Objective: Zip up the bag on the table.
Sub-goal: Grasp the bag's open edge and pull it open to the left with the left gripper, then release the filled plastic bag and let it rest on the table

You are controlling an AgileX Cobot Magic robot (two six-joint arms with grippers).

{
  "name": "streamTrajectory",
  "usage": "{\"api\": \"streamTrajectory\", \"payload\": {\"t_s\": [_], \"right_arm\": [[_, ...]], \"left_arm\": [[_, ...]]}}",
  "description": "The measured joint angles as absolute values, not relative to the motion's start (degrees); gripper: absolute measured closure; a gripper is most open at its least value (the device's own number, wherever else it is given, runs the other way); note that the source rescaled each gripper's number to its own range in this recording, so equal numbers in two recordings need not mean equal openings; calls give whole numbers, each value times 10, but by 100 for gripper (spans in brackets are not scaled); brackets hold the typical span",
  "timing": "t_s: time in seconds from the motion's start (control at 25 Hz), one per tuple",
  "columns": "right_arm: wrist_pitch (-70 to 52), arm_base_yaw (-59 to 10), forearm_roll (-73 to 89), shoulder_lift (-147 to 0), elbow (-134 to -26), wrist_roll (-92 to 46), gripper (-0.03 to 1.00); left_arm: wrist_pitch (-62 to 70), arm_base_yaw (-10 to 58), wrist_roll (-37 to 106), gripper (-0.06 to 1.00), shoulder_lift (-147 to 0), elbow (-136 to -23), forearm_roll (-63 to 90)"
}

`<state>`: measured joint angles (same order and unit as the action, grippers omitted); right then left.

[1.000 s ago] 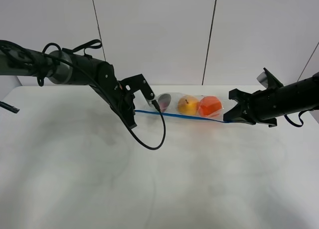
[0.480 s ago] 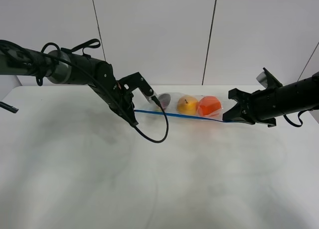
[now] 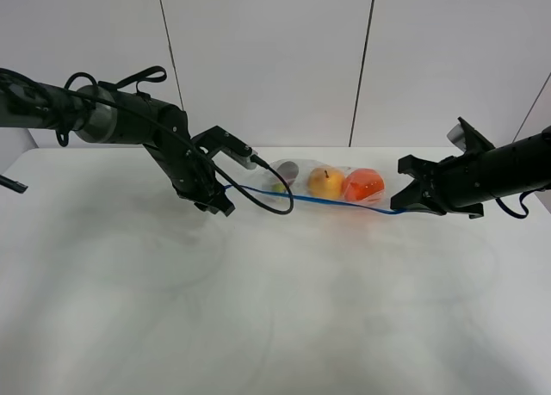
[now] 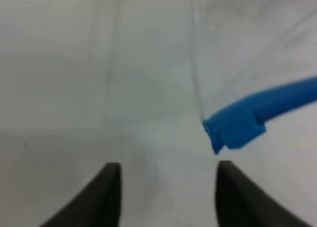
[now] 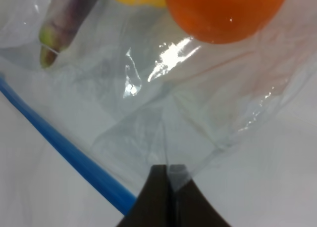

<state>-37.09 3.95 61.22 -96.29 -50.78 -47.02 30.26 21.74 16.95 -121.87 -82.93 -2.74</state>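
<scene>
– Bag (image 3: 337,197): any change from a second ago?

– Barely. It lies toward the far edge of the table (image 3: 275,309), right of the middle. The blue zipper strip (image 3: 310,200) runs along its near side, and the eggplant (image 3: 288,169), pear (image 3: 325,182) and orange (image 3: 362,183) sit inside in the same order, left to right. The change is at its left end.

– Go on.

– A second ago the left fingers (image 3: 217,204) were closed at the left tip of the strip. Now they stand spread and hold nothing, and the arm has swung back a little to the left. The black cable (image 3: 277,207) looping off that wrist has lifted too. It hung low over the table in front of the bag and now curls just under the eggplant.

– Where is the strip against those fingers?

– In the left wrist view the strip's end, with its thicker blue tab (image 4: 233,130), lies just beyond the two fingertips. It is nearer one of them and touches neither.

– And the other end?

– The right fingers (image 5: 165,190) are pressed together, pinching the clear plastic at the bag's right corner, just beside where the strip runs out. The orange sits close behind that pinch. That hold looks the same as it did a second ago.
</scene>
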Motion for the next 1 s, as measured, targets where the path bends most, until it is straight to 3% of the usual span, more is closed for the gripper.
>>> {"api": "streamTrajectory", "payload": {"t_s": [0.2,0.32,0.52,1.0], "right_arm": [[-369,39,608,-963,-508,-470,97],[-369,39,606,-963,-508,-470,97],[-369,39,603,-963,-508,-470,97],[-367,39,599,-963,-508,-470,97]], "left_arm": [[302,211,141,7,-1219,-829,-28],[302,198,108,-2,-1219,-829,-28],[328,159,35,-5,-1219,-849,-28],[418,22,28,-6,-1131,-872,-29]]}}
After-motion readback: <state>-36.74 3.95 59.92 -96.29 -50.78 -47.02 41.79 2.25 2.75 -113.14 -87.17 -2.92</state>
